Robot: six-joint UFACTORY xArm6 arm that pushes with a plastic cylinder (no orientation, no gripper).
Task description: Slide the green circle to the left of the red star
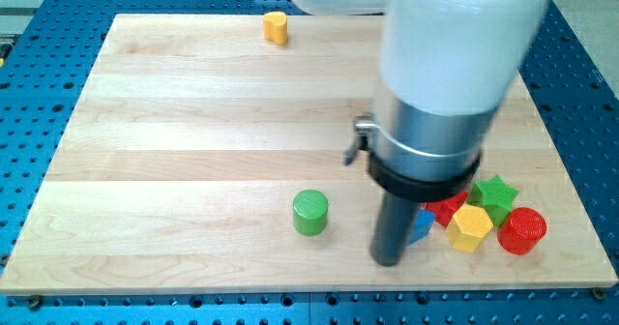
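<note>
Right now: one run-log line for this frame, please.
tip: right of green circle, apart | red star: partly hidden in right cluster | green circle: left of cluster, standing alone

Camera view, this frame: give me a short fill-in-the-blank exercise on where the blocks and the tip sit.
1. The green circle lies to the view's ___ of my tip.
2. The lone block near the board's top edge is ___.
3. The red cylinder sits on the view's ___ end of the cluster.
4. The block between the yellow hexagon and my tip is ___.

Missing words: left; yellow; right; blue
</note>
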